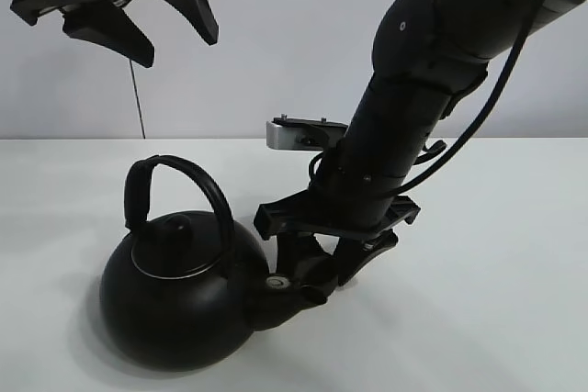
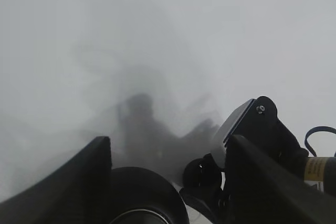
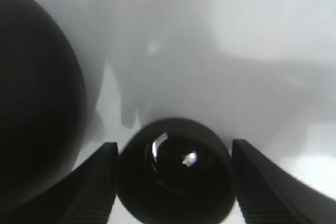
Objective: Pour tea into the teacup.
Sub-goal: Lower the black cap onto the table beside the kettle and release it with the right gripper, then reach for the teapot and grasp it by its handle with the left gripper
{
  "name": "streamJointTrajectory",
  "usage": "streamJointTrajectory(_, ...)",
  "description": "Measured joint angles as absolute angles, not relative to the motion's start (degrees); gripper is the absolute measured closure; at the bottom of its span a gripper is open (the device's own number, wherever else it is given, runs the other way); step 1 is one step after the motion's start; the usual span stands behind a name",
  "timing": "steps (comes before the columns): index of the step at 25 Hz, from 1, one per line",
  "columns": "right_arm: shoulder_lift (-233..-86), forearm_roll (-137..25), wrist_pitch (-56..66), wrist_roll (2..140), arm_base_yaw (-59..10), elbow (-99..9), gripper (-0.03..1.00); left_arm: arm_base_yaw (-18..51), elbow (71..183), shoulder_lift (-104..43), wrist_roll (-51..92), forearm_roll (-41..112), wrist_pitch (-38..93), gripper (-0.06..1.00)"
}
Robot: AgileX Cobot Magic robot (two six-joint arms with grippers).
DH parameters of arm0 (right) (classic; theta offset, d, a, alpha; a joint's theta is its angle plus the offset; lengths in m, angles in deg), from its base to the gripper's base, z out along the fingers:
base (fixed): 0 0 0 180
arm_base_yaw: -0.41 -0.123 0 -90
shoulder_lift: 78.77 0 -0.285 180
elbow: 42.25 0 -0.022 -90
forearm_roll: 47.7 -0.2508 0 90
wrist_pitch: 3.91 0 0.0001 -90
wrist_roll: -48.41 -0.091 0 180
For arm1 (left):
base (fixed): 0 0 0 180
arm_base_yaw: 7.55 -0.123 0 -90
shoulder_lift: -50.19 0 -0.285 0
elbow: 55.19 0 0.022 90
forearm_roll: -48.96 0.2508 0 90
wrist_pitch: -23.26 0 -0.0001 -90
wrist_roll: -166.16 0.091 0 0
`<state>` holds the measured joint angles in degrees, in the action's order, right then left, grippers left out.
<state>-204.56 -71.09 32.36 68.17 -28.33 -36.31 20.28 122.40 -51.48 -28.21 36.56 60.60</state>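
Black teacup [image 3: 176,174] pinched in the right jaws beside the kettle [image 1: 175,309], probably steadied for pouring; left jaws spread, empty, overhead.

The kettle [image 1: 175,305] stands on the table [image 1: 496,273] at lower left of the high view. Just to its right, at low centre, the teacup [image 3: 176,177] sits between the right gripper's [image 1: 317,282] 2 fingers [image 3: 94,187]. The left gripper [image 1: 175,43] hangs at upper left, above the kettle.

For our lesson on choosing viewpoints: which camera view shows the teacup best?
The right wrist view: the teacup shows its rim and glossy inside from above, between the right gripper's fingers. The exterior high view shows only a dark sliver beside the kettle. The left wrist view misses it.
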Motion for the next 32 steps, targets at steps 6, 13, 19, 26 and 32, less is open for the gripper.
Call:
streamJointTrajectory(6,-204.6,-71.1,32.5,68.2,-28.3,-36.3,0.5,20.3,122.4,-51.5,-28.2,36.6,60.6,0.49)
streamJointTrajectory(13,-203.9,-71.1,32.5,68.2,-28.3,-36.3,0.5,20.3,122.4,-51.5,-28.2,36.6,60.6,0.49)
streamJointTrajectory(19,-203.2,-71.1,33.7,68.2,-27.5,-36.3,0.5,20.3,122.4,-51.5,-28.2,36.6,60.6,0.49)
streamJointTrajectory(26,-201.7,-71.4,33.8,68.2,-27.5,-36.3,0.5,20.3,122.4,-51.5,-28.2,36.6,60.6,0.49)
streamJointTrajectory(32,-200.2,-71.5,33.9,68.2,-27.5,-36.3,0.5,20.3,122.4,-51.5,-28.2,36.6,60.6,0.49)
